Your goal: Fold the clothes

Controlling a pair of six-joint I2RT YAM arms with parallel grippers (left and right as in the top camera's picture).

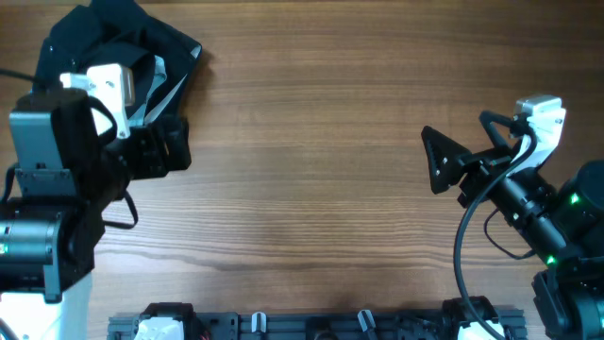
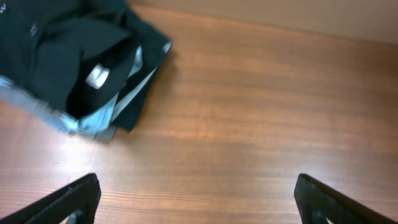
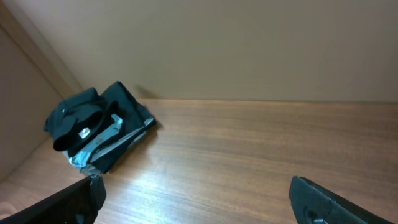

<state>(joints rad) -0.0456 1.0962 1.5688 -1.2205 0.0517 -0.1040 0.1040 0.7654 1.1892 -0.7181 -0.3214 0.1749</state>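
1. Clothes (image 1: 165,45), a bunched black T-shirt, lie at the table's (image 1: 311,142) 10 o'clock corner, over lighter folded garments (image 2: 87,123).
2. The left gripper (image 2: 196,190), jaws wide and empty, has the shirt near, at its 10 o'clock. The right gripper (image 3: 194,190), equally wide and empty, is well apart.
3. Both wrist views show the white label (image 2: 96,76); overhead does not.

Left arm (image 1: 42,179), at 9 o'clock in my overhead view: grey box housing, black links, a white block (image 1: 106,83) on top, and a thin black cable (image 1: 130,212) looping off its side.

Right arm (image 1: 533,203), at 3 o'clock: black cylindrical links, a white cap (image 1: 542,115), a thick black cable (image 1: 460,241) curving toward 5 o'clock, and two green lights (image 1: 572,199).

Left gripper (image 2: 196,186) and right gripper (image 3: 193,186): my wrist views show dark, matte, wedge-shaped fingers (image 2: 68,200) at 7 and 5 o'clock.
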